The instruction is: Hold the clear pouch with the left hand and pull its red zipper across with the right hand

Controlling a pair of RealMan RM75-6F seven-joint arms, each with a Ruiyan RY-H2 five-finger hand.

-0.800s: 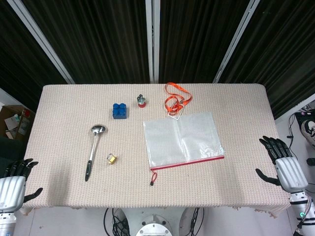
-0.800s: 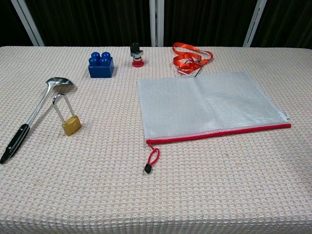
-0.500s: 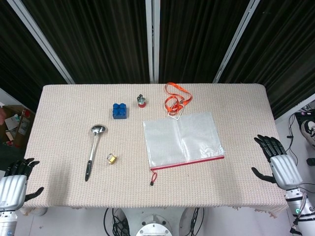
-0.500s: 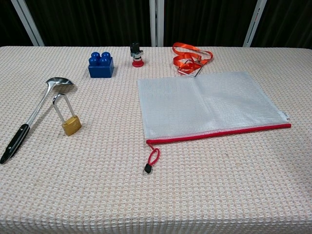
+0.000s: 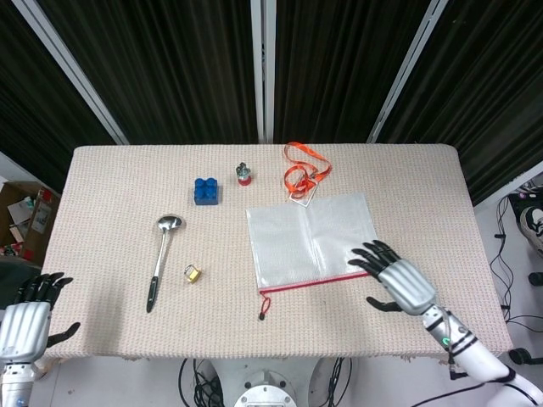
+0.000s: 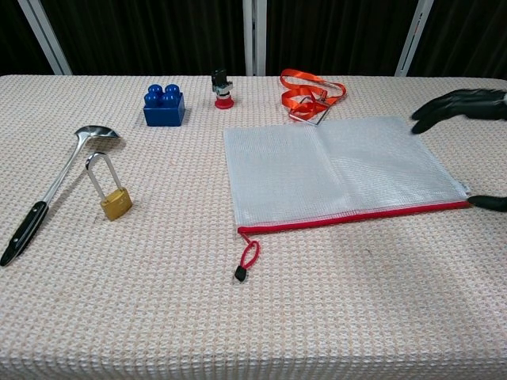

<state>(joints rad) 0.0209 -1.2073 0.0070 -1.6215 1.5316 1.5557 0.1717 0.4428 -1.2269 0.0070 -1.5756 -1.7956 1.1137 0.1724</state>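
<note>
Clear pouch (image 5: 312, 240) lies flat on the counter (image 5: 110, 212), right of centre, with its red zipper (image 5: 327, 280) running along the near edge. The zipper's pull loop (image 5: 265, 305) dangles off the near left corner, so the slider looks parked at the left end; the travel called for would be rightward along that edge.

Right hand (image 5: 399, 281) hovers at the pouch's near right corner, fingers (image 5: 366, 253) spread wide, holding nothing. In the chest view its fingertips reach in from the right above the pouch's far right edge, the thumb near the end of the zipper. Cannot tell whether it touches the pouch.

Left hand (image 5: 25, 320) sits off the near left corner of the counter, well apart from the pouch, fingers apart, empty. Judgement: no hold taken yet. The right hand is at the opposite end from the pull loop.

Containers: the pouch appears flat and empty; nothing visible through the clear mesh.

Other items: ladle (image 5: 159, 259) and padlock (image 5: 193, 273) at left; blue block (image 5: 205, 190), a small red-based object (image 5: 244, 175) and orange lanyard (image 5: 301, 176) along the far side.
</note>
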